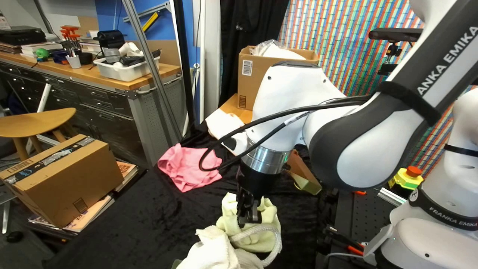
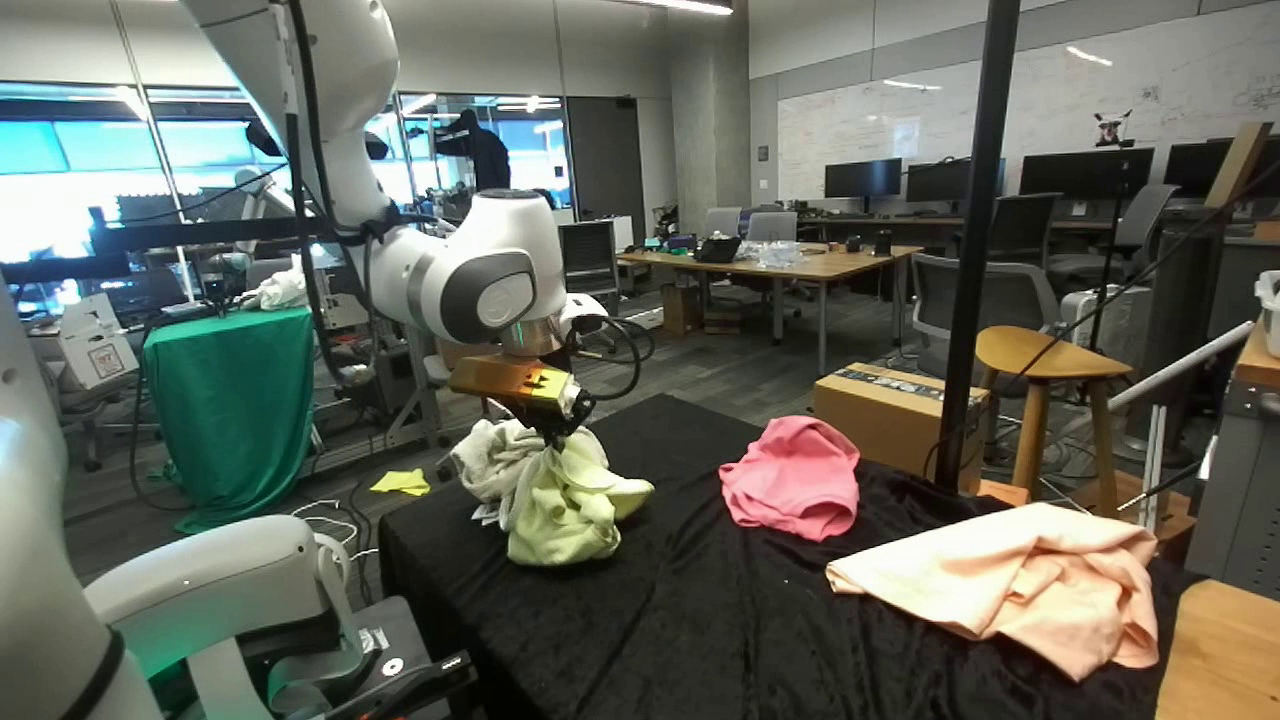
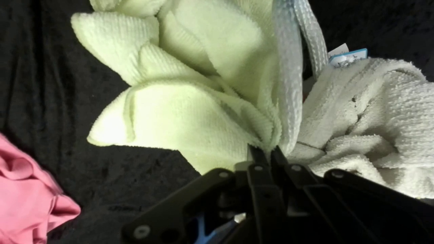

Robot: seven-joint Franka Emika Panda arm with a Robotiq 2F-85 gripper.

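My gripper (image 3: 266, 149) points down with its fingers nearly together, a gathered fold of the pale green towel (image 3: 169, 115) pinched between the tips. The towel's other folds spread loosely about the fingers, and in an exterior view its bulk (image 2: 570, 520) rests on the black cloth. A whitish braided strap (image 3: 288, 67) runs close beside the right fingertip; whether it is pinched too I cannot tell. To the right in the wrist view a crumpled off-white towel (image 3: 369, 135) with a small tag lies against the green one. In an exterior view the gripper (image 1: 249, 220) sits above the green heap.
A pink cloth (image 2: 795, 480) lies crumpled on the black-covered table (image 2: 660, 620). Beyond it is a peach cloth (image 2: 1030, 580). An open cardboard box (image 1: 257, 82) stands at the back of the table. Another box (image 1: 71, 179) is beside the table. A dark cable (image 1: 261, 123) loops off the wrist.
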